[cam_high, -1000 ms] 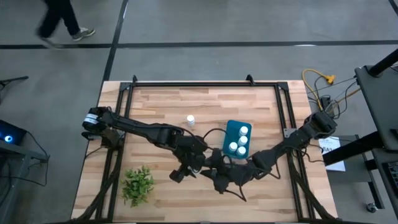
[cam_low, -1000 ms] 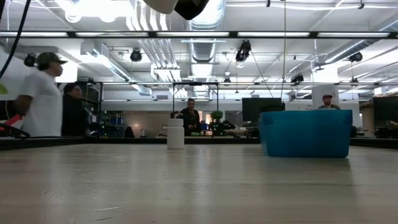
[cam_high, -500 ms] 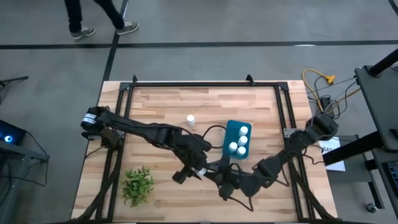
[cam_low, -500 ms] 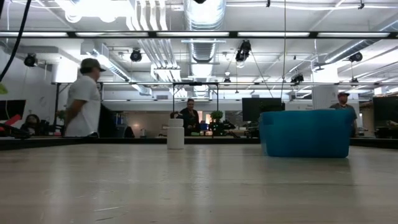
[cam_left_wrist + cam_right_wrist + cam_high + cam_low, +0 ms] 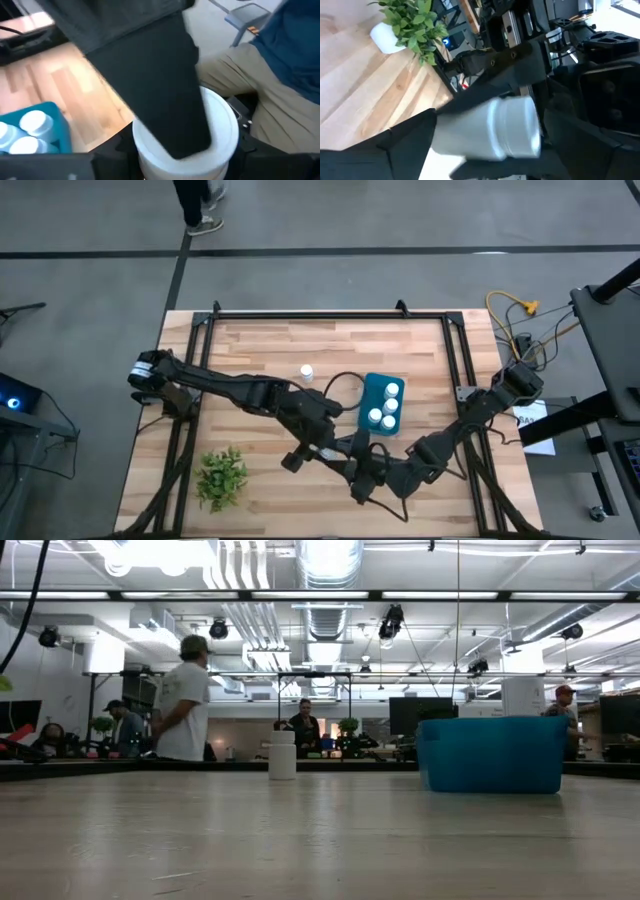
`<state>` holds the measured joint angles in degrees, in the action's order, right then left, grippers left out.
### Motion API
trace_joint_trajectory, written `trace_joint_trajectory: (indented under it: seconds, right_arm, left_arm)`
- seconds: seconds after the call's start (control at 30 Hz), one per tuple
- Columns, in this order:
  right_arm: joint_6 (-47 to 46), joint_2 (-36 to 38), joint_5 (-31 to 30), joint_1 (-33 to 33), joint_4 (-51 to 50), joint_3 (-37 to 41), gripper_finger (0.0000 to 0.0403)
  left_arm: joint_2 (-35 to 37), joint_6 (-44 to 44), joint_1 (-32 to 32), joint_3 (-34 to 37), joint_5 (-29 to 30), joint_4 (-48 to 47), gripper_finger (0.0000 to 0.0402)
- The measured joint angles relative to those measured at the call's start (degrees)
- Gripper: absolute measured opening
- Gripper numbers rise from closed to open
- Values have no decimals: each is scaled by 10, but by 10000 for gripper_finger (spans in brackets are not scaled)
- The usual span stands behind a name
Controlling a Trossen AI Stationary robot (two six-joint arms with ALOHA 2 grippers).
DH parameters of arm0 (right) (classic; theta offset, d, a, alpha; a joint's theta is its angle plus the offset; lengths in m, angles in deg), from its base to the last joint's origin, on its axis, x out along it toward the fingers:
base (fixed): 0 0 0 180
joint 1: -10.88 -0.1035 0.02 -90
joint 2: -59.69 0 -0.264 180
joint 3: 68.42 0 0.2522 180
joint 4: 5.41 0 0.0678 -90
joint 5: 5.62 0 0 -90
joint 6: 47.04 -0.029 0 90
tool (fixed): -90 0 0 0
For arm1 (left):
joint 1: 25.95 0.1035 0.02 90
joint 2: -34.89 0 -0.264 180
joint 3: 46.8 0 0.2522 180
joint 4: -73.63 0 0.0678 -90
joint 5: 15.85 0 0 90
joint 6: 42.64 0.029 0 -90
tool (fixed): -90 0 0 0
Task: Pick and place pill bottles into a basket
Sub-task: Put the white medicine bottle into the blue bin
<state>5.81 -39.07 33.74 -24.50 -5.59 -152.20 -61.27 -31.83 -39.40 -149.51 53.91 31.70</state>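
A pill bottle [image 5: 185, 135] sits pinched in the left claw [image 5: 318, 456], at the near end of the basket [image 5: 381, 404] and just off its corner; one dark finger [image 5: 160, 90] lies across the white cap. The right claw [image 5: 360, 477] stands spread around the same bottle [image 5: 490, 131], its fingers apart from the bottle's sides, so the bottle appears to hang on the left arm alone.

Four capped bottles [image 5: 384, 408] stand inside the basket. One more bottle [image 5: 306, 373] stands upright on the desk [image 5: 260, 350], beyond the basket and to its left.

Handling judgement: the bottles look light, rigid and smooth-walled, so they are likely to slip or twist under an off-centre grip. Take hold across the cylinder body below the cap, with both pads flat to the wall. The round base is likely to roll if the bottle tips.

The desk is pale wood in a dark frame. A green plant [image 5: 221, 476] sits left of the basket, near the front edge. Beyond the desk is an open workshop with grey floor, ceiling ducts and people [image 5: 185, 700] walking.
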Motion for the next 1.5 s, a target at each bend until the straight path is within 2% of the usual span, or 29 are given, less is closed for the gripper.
trace_joint_trajectory:
  seconds: [0.2,0.43,0.87,1.13,1.37,1.5]
  right_arm:
    - [24,0,-49,-2,12,-2,376]
    - [36,0,-94,-8,14,-1,377]
    - [26,0,-103,-9,24,-1,374]
    - [35,0,-97,-11,34,0,329]
    - [53,0,-89,-15,52,1,322]
    - [46,0,-83,-15,49,1,321]
  left_arm:
    - [10,-42,2,3,8,58,150]
    - [15,-50,2,3,-4,64,150]
    - [15,-76,2,4,-18,87,150]
    - [15,-80,2,6,-27,98,150]
    - [16,-77,2,10,-30,103,150]
    - [16,-73,1,11,-26,98,175]
